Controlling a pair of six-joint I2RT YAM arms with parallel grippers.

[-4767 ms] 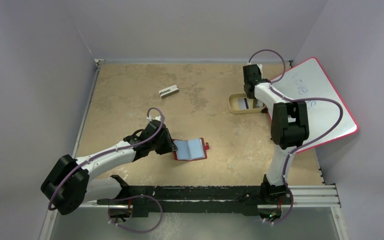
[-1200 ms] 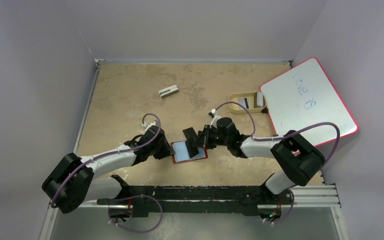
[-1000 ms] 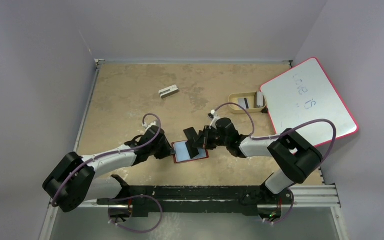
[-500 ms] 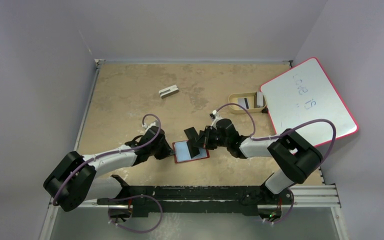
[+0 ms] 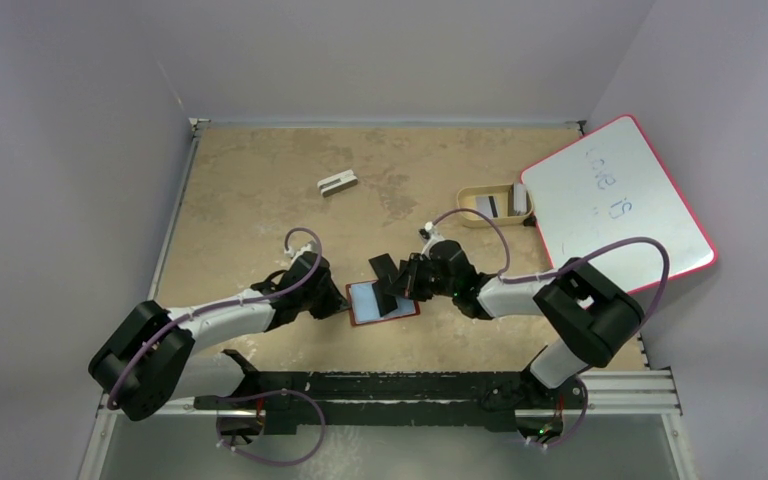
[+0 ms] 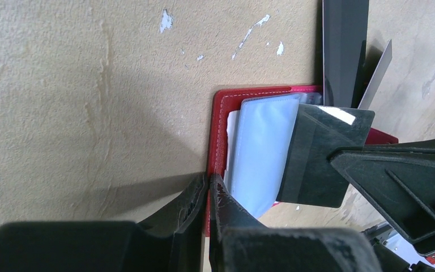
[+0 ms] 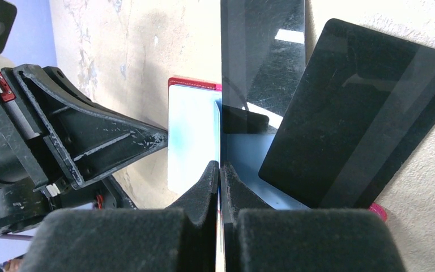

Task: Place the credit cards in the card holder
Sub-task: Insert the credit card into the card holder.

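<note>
The red card holder [image 5: 369,304] lies open near the table's front, its pale blue sleeves [image 6: 257,153] facing up. My left gripper [image 5: 345,300] is shut on the holder's red left edge [image 6: 208,190]. My right gripper [image 5: 407,285] comes in from the right, shut on a dark credit card [image 7: 260,51] that it holds on edge over the sleeves [image 7: 221,170]. A black card with a grey stripe [image 7: 368,113] rests tilted on the holder's sleeves. More credit cards [image 5: 494,205] lie in the tan tray.
The tan oval tray [image 5: 470,218] stands at the back right, touching a red-framed whiteboard [image 5: 615,200] that overhangs the table's right edge. A small grey-white block [image 5: 337,183] lies at the back left. Walls close in on three sides.
My left gripper has closed onto the card holder's left edge. The holder has slid slightly right. My right gripper, still holding its card, has come from the tray to the holder.
</note>
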